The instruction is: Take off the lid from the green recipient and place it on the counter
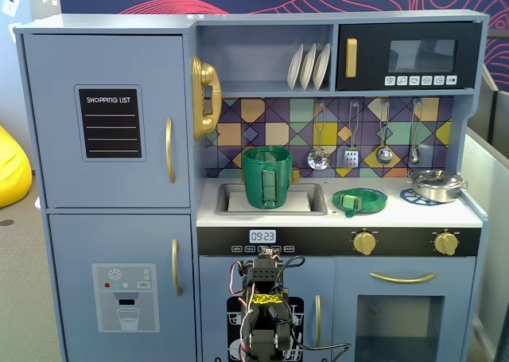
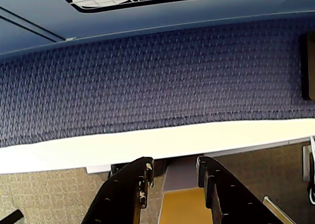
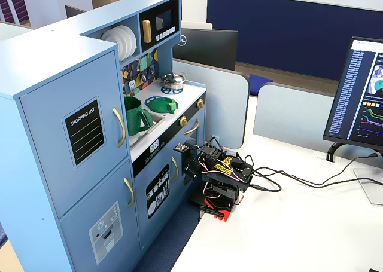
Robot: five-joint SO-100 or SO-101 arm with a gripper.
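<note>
Lid (image 1: 359, 200) lies flat on the counter (image 1: 318, 216), right of the sink, clear of the recipient (image 1: 266, 177); you see that best in the front fixed view, where the recipient stands open-topped in the sink at frame centre; the side fixed view shows the same pair smaller, lid (image 3: 162, 104) beyond recipient (image 3: 137, 116), with the pot (image 3: 173, 79) further back; your arm sits folded low in front of the kitchen, well apart from both; only the wrist view shows the gripper (image 2: 173, 169), at the bottom edge, jaws parted with nothing between them, pointing at blue carpet and a white edge; neither fixed view lets you judge the fingers.
</note>
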